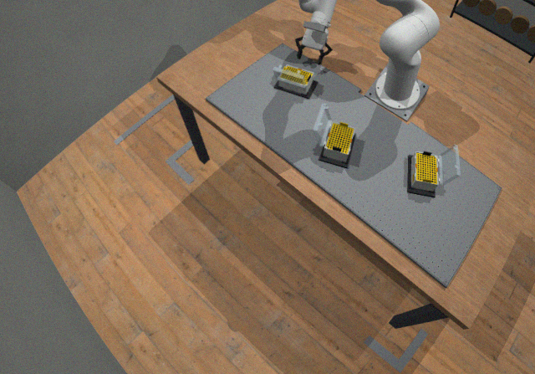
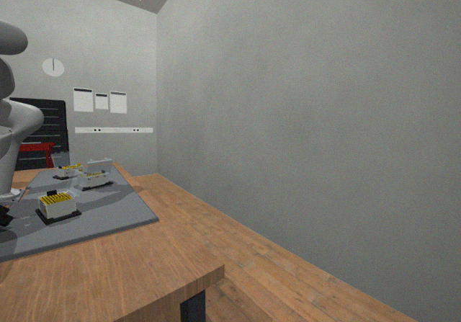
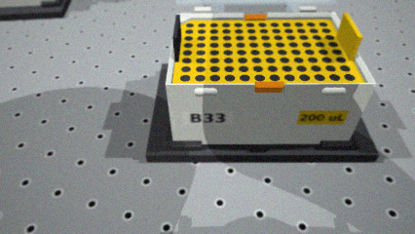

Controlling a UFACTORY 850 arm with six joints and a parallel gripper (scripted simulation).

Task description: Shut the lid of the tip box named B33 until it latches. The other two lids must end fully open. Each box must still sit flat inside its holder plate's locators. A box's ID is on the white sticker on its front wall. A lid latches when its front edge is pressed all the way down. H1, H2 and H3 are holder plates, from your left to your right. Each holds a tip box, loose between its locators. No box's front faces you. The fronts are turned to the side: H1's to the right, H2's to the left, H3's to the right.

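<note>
Reading B33 (image 1: pixel 295 85) (image 2: pixel 59 211) (image 3: pixel 263 114) only works in the wrist view; the top one shows wide-open fingers (image 1: pixel 309 57) (image 2: pixel 6 217) near it, lid (image 1: pixel 289 72) (image 2: pixel 75 187) (image 3: pixel 258 4) up.

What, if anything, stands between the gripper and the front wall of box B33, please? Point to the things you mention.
Nothing visible does: between the open gripper (image 1: pixel 309 58) and the front wall of box B33 (image 1: pixel 295 84) (image 3: pixel 263 117), the wrist view shows only the grey perforated mat (image 3: pixel 93 171).

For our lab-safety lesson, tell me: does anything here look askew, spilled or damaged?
Nothing stands out: tip box B33 looks level on its holder plate, and no spill or damage shows.
</note>
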